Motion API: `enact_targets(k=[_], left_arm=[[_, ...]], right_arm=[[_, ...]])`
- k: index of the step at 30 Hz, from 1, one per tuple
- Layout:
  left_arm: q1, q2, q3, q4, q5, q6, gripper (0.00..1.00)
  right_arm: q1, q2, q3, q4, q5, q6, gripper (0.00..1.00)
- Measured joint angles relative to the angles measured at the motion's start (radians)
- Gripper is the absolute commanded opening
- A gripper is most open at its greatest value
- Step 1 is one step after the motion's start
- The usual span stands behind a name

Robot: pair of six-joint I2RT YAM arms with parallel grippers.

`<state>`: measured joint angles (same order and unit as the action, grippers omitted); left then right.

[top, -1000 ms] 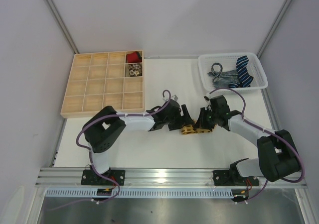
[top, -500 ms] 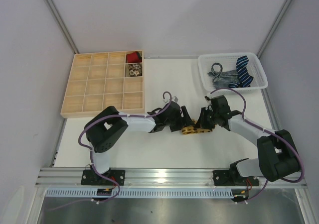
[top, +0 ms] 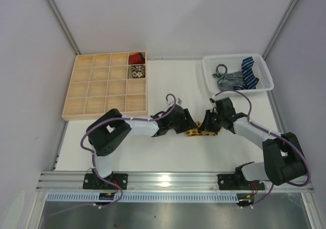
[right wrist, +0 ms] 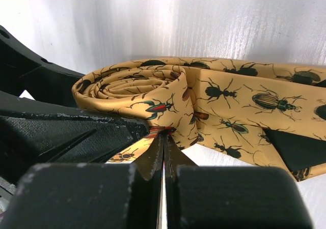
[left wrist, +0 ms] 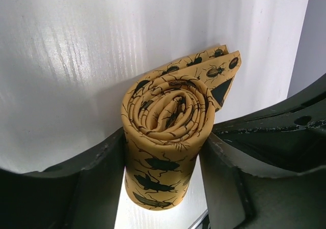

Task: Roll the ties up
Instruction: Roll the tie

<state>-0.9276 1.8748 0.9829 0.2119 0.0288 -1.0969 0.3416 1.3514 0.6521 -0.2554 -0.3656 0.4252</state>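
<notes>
White surface (top: 168,155), grey enclosure walls.

Change over the last second: left tool (top: 186,124) slid right up to the mustard tie (left wrist: 165,132) at mid-surface and narrowed its jaws.

Left tool now: partly spread, both fingers (left wrist: 102,168) bearing on the flanks of the coil. A loose end lies flat beside it.

Judged: roll nearly complete, and the left tool is taking hold for the next step.

Right tool (right wrist: 163,140): pressed together, apparently pinching a fabric layer at the coil's outer edge.

Remaining ties (top: 239,77) lie in the basket (top: 206,61), far right.
</notes>
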Motion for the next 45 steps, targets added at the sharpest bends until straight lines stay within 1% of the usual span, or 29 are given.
enact_targets(k=[3,4,6,7,9,10,12,13,17,22,27,31,37,45], left_arm=[[-0.001,0.003,0.000,0.013,0.000,0.006,0.53],[-0.002,0.005,0.000,0.016,0.000,0.007,0.46],[-0.002,0.007,0.004,0.019,0.001,0.012,0.40],[-0.002,0.010,0.009,0.020,0.001,0.017,0.32],[-0.003,0.015,0.020,0.020,0.002,0.028,0.26],[-0.003,0.018,0.027,0.018,0.002,0.036,0.19],[-0.003,0.024,0.042,0.006,0.004,0.054,0.10],[-0.004,0.027,0.049,0.001,0.004,0.063,0.00],[-0.004,0.037,0.092,-0.053,0.010,0.113,0.00],[-0.002,0.037,0.161,-0.174,0.008,0.203,0.01],[0.014,0.038,0.240,-0.341,0.011,0.315,0.01],[0.021,0.040,0.293,-0.467,-0.009,0.372,0.00],[0.023,0.040,0.335,-0.599,-0.055,0.397,0.00],[0.011,0.040,0.389,-0.757,-0.124,0.417,0.00]], right_arm=[[-0.002,0.000,0.000,0.000,0.000,0.000,0.00],[-0.002,0.001,0.000,0.000,0.000,0.000,0.00],[-0.002,0.001,0.000,-0.001,-0.002,0.000,0.00],[-0.002,0.001,0.000,-0.002,-0.002,0.000,0.00],[-0.002,0.001,0.000,-0.002,-0.002,0.000,0.00],[-0.002,0.001,0.000,-0.002,-0.002,0.000,0.00],[-0.002,0.001,0.000,-0.005,-0.001,0.000,0.00],[-0.002,0.001,0.000,-0.005,-0.001,0.000,0.00],[-0.004,0.000,0.011,-0.034,0.005,0.000,0.00],[-0.010,-0.036,0.060,-0.111,0.043,0.005,0.00],[-0.038,-0.087,0.114,-0.170,0.095,0.011,0.00],[-0.054,-0.087,0.122,-0.174,0.085,0.016,0.00],[-0.037,-0.014,0.119,-0.122,-0.022,0.033,0.00],[0.023,0.117,0.097,0.023,-0.134,0.099,0.00]])
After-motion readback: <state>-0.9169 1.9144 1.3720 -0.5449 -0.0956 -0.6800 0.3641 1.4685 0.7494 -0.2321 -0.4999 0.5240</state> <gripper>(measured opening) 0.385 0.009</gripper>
